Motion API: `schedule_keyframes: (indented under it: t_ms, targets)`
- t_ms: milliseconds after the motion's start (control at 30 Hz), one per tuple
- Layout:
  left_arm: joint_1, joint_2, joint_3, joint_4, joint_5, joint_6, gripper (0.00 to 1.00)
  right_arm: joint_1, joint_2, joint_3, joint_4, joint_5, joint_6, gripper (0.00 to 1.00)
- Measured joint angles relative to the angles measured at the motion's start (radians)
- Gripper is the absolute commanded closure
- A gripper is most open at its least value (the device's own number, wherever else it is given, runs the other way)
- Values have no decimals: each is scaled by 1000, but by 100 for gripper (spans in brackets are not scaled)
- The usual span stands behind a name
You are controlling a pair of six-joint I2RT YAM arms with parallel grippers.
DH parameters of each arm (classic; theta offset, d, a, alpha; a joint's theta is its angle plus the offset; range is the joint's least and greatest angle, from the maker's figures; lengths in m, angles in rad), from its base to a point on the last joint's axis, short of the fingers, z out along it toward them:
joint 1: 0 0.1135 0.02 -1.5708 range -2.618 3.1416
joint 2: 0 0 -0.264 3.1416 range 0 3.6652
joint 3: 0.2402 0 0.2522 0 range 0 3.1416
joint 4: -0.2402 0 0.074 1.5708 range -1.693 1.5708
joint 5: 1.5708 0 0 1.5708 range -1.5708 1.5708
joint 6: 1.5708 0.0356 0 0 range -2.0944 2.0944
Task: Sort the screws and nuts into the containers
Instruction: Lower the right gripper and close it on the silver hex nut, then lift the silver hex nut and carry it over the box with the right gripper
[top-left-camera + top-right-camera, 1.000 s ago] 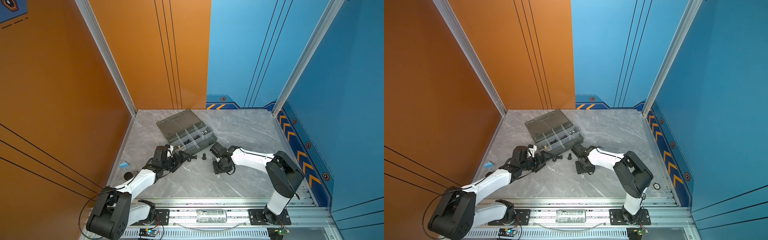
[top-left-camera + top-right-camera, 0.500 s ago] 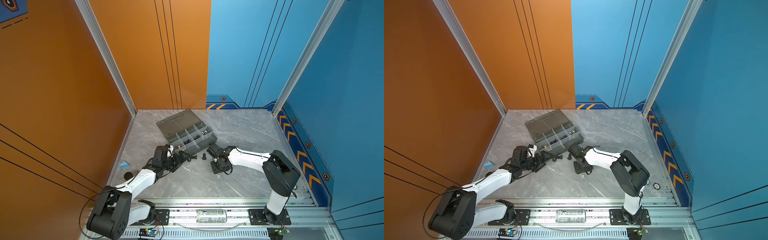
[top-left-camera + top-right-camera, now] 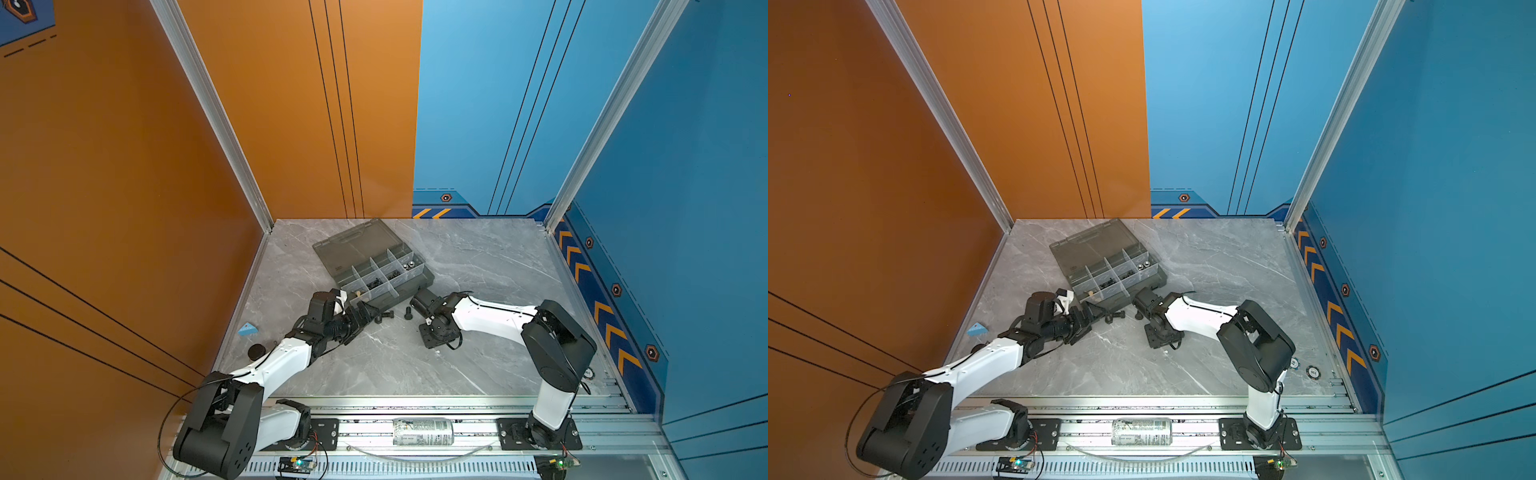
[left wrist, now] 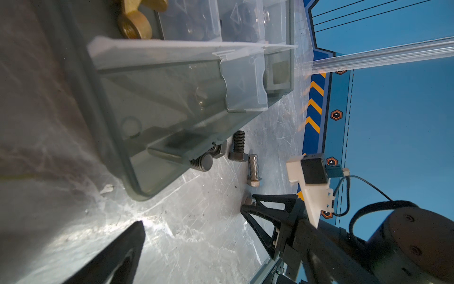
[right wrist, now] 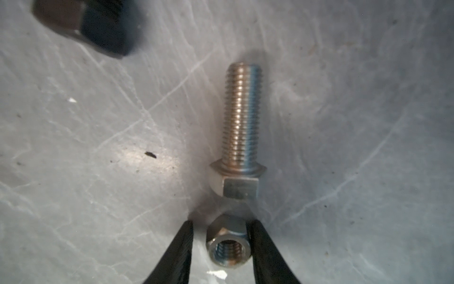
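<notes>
A silver nut (image 5: 227,243) lies on the marble between the fingers of my right gripper (image 5: 222,222). One finger touches it and a thin gap shows at the other, so the jaws are open. Just beyond the nut lies a silver screw (image 5: 242,123), and a black screw (image 5: 81,27) lies farther off. My left gripper (image 3: 368,312) stands open and empty by the near corner of the grey organizer box (image 3: 409,286). Two black screws (image 4: 238,145) lie at the box's latch. The containers (image 3: 376,272) hold black parts, silver nuts (image 3: 408,264) and brass pieces (image 4: 134,24).
The box lid (image 3: 353,243) lies open flat behind the compartments. A round dark cap (image 3: 256,351) and a blue wedge (image 3: 247,329) sit by the left wall. A can (image 3: 422,432) lies on the front rail. Round tokens (image 3: 1312,372) rest near the right arm's base.
My right gripper has barely moved, but its jaws have narrowed round the silver nut. The left arm has not moved.
</notes>
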Motion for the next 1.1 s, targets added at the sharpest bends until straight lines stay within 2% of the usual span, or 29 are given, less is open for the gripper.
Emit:
schedule_keyframes:
  t_ms: [233, 400, 767, 900, 1100]
  targets:
    - [0, 0, 0, 0, 0, 0, 2, 2, 0, 1, -1, 0, -12, 63]
    - [0, 3, 0, 8, 0, -1, 2, 3, 0, 1, -8, 0, -14, 75]
    - [1, 3, -2, 23, 0, -4, 2, -3, -4, 6, -35, 0, -25, 89]
    - [8, 3, -10, 26, 0, -4, 2, -40, -23, 26, -63, -59, -51, 91]
    - [14, 3, -11, 34, 1, -4, 2, -136, -91, 138, -78, -172, -120, 91]
